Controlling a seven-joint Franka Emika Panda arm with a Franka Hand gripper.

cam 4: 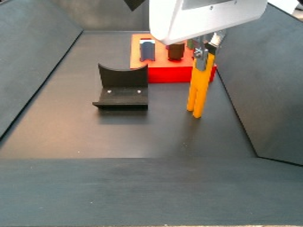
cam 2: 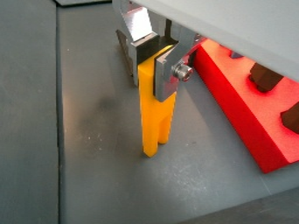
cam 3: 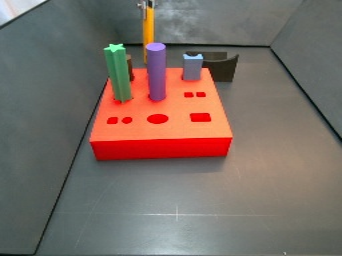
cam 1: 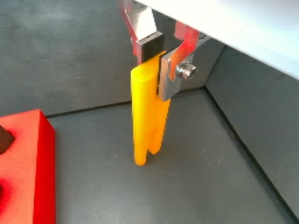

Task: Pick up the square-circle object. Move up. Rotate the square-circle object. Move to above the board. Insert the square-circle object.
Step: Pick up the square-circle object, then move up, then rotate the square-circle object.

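The square-circle object is a tall orange-yellow peg that stands upright with its split two-leg end down, on or just above the grey floor. It shows in both wrist views and both side views. My gripper is shut on the peg's top end, with a silver finger on each side. In a side view the gripper is beside the red board, not over it. The board has small shaped holes in its top.
A green star-topped peg, a purple round peg and a short blue piece stand in the board. The dark fixture stands on the floor next to the board. Grey walls enclose the floor.
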